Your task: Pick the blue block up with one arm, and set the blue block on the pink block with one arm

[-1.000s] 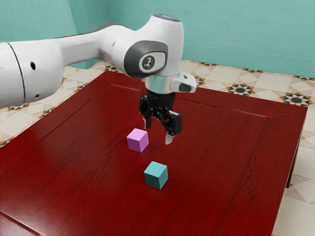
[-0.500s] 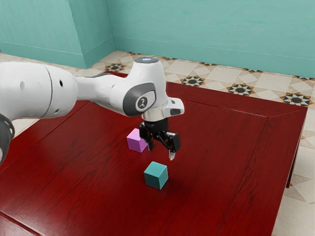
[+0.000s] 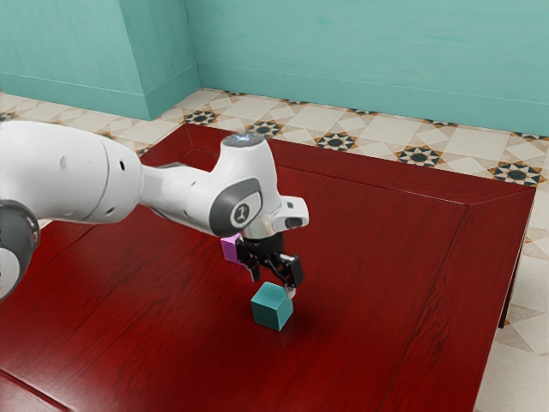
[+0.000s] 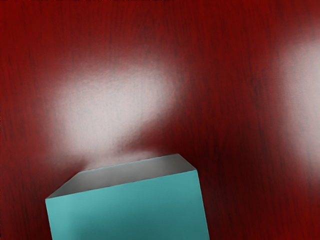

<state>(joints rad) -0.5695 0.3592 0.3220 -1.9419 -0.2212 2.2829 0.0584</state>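
The blue block (image 3: 272,307) is a small teal cube resting on the dark red table (image 3: 412,283). My black gripper (image 3: 274,284) hangs just above its top, fingers spread and open, holding nothing. The pink block (image 3: 229,248) sits just behind, mostly hidden by my hand, with a sliver showing at the exterior view's left of the wrist. In the wrist view the blue block (image 4: 130,205) looms large directly under the hand on the glossy table top.
The table has a raised rim (image 3: 403,184) along its far side and an edge at the exterior view's right (image 3: 515,257). Tiled floor and teal walls lie beyond.
My arm has dropped and shifted toward the blue block, going from high over the pink block to just above the blue one. Both blocks stayed put.
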